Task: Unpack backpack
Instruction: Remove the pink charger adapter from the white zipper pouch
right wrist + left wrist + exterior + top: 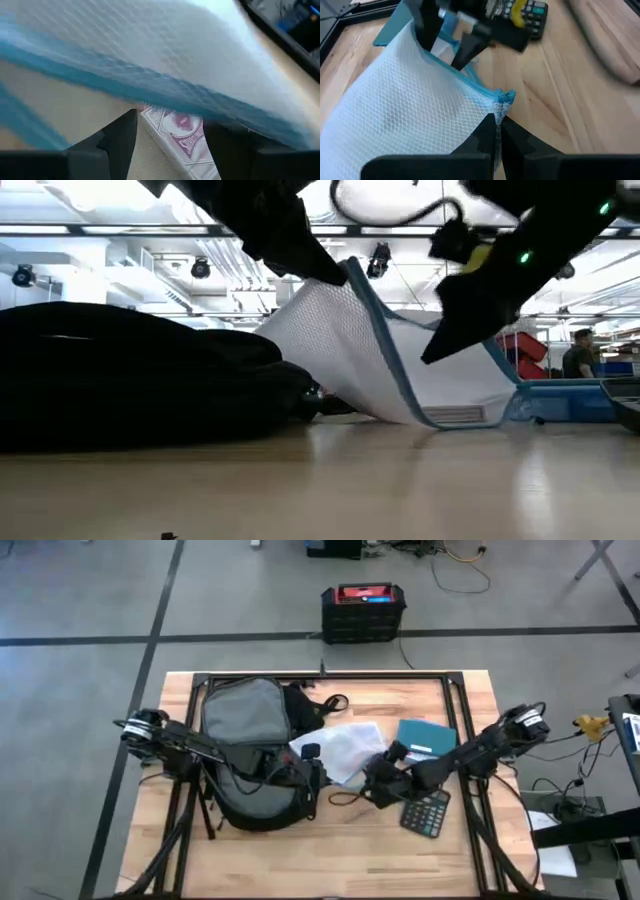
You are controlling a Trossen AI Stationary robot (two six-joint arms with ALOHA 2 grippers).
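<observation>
The backpack lies on the left half of the counter, its grey lining turned upward. Just beside it a white mesh pouch with blue trim is held up between the two arms. The left pincer is clenched on a blue corner of the pouch, its fingers pressed together over the trim. The right pincer sits at the opposite edge with its fingers spread around a patterned card box that lies under the blue trim; it seems to bracket the box rather than squeeze it. The main risk, as I judge it, is that the pouch hangs from one thin corner: a pull from either arm could slip the trim free and drop the pouch onto the counter. The right pincer could also close on mesh and box together, dragging both. A calculator and a teal notebook lie near and could be knocked by a low sweep.
</observation>
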